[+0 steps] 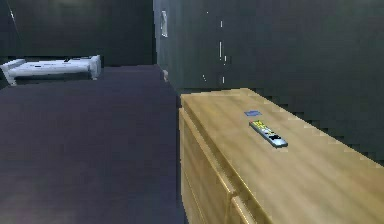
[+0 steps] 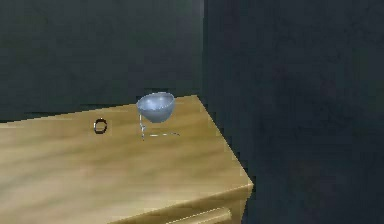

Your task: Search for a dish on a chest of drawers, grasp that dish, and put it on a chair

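Observation:
A small blue-grey bowl-shaped dish (image 2: 155, 103) sits near the far right corner of the wooden chest of drawers' top (image 2: 90, 170) in the arm side view. A faint pale outline lies on the wood just under the dish. In the forward view the chest of drawers (image 1: 300, 170) takes up the lower right, with drawer fronts along its left face.
A little dark ring (image 2: 100, 125) lies left of the dish. A remote control (image 1: 268, 132) and a small blue flat piece (image 1: 253, 113) lie on the chest's top. Dark walls stand behind it. Open dark floor (image 1: 90, 140) stretches left to a low white bed (image 1: 50, 68).

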